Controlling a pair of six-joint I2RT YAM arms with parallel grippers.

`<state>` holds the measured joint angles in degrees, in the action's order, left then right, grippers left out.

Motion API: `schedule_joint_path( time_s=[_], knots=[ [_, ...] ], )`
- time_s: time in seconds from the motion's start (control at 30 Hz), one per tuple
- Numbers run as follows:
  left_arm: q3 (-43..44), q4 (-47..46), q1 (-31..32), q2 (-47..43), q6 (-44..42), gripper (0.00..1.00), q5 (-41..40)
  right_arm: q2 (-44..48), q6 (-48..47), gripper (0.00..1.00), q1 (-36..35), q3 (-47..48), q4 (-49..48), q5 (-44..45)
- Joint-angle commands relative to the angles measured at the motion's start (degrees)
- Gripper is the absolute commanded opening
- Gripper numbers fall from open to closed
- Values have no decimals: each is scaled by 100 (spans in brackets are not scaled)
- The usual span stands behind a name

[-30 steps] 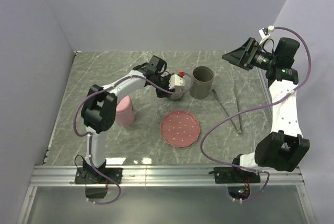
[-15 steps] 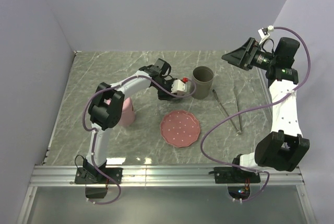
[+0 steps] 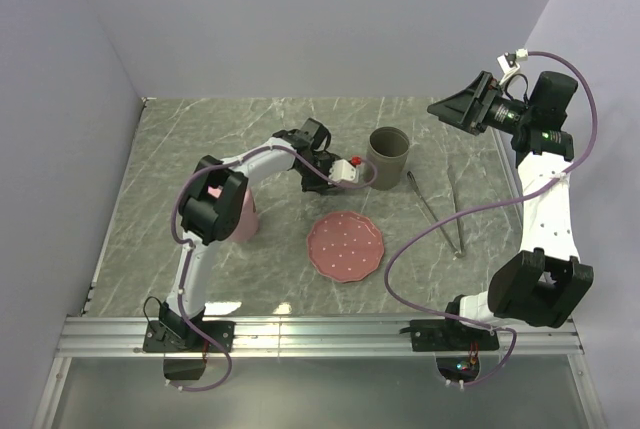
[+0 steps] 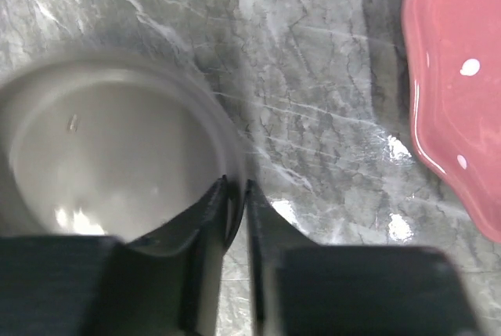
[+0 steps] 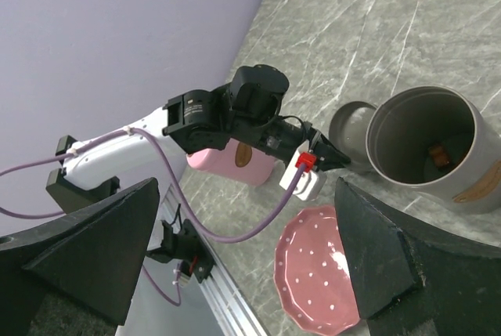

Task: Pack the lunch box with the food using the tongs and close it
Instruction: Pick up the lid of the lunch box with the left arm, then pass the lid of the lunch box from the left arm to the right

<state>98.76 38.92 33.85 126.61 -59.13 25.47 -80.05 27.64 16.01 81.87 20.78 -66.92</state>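
Note:
The lunch box [image 3: 388, 156] is a grey open cylinder at the back centre, and the right wrist view shows a brown food piece [image 5: 438, 153] inside it. Its round grey lid [image 4: 102, 156] lies hollow side up on the table just left of the box [image 5: 427, 144]. My left gripper [image 4: 235, 183] is shut on the lid's rim, one finger inside and one outside. The tongs [image 3: 440, 211] lie on the table right of the box. My right gripper [image 5: 246, 187] hangs open high at the back right, holding nothing.
A pink dotted scalloped plate [image 3: 346, 245] lies in front of the lunch box with nothing on it. A pink tub [image 3: 238, 211] stands left of it, under the left arm's elbow. Walls close the table at the left and back.
The left gripper has moved down toward the table and its jaws have narrowed onto the lid's rim. The right arm has not moved.

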Motion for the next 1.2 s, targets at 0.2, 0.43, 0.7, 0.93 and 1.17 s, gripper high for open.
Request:
schedule_joint_path(
  time_s=[0.2,0.43,0.7,0.93,1.17],
  knots=[
    [-41,-16,61,-628,297,0,221,60,180,100,78,190,-328,-59],
    [616,143,-674,-1541,2040,0,1729,191,785,100,78,15,-1178,319],
    [-101,-3323,-1986,-2956,6791,0,3578,271,2719,100,16,-680,-3613,1127],
    [-1111,-6735,-2505,-3598,10251,0,3570,-45,3152,100,-747,-427,-4108,1567],
    [-2141,-10015,-2514,-3985,13049,0,3140,-292,2533,100,-2136,14,-3534,1805]
  ],
)
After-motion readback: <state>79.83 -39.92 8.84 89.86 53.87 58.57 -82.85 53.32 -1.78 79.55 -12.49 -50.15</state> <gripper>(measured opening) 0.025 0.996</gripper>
